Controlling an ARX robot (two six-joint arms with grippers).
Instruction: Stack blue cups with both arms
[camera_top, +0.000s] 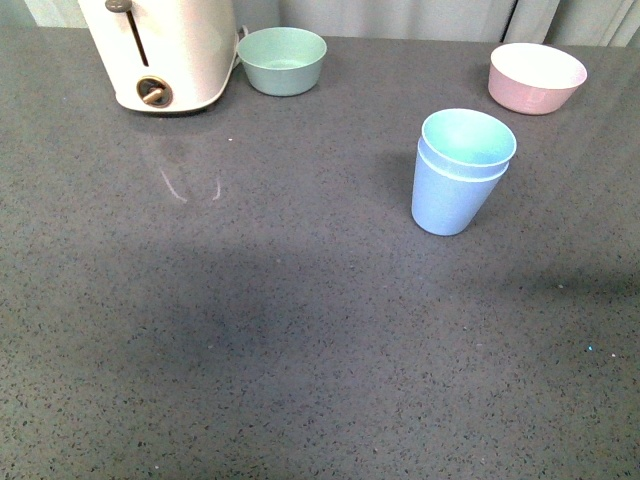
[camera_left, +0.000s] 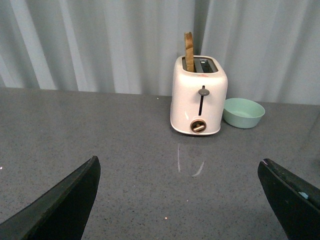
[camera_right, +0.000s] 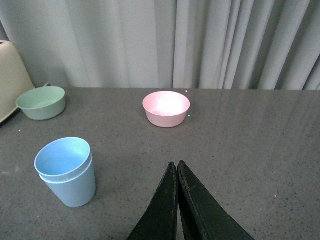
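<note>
While nested, blue cups (camera_top: 459, 172) stand mid-table (camera_top: 250, 330).

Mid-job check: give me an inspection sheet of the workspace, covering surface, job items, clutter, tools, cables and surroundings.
Surface: dark grey speckled table, dry, some glare streaks.
Job's things: blue cups nested one inside the other, upright, right of centre.
Clutter: toaster with a slice standing in its slot; green bowl beside it; pink bowl at far right.
Grippers: left tool open, holding nothing; right tool shut, holding nothing, apart from the cups.
Cables: a thin white cord seems to run behind the toaster; otherwise nothing seen.
Surroundings: pale curtain behind the table.
</note>
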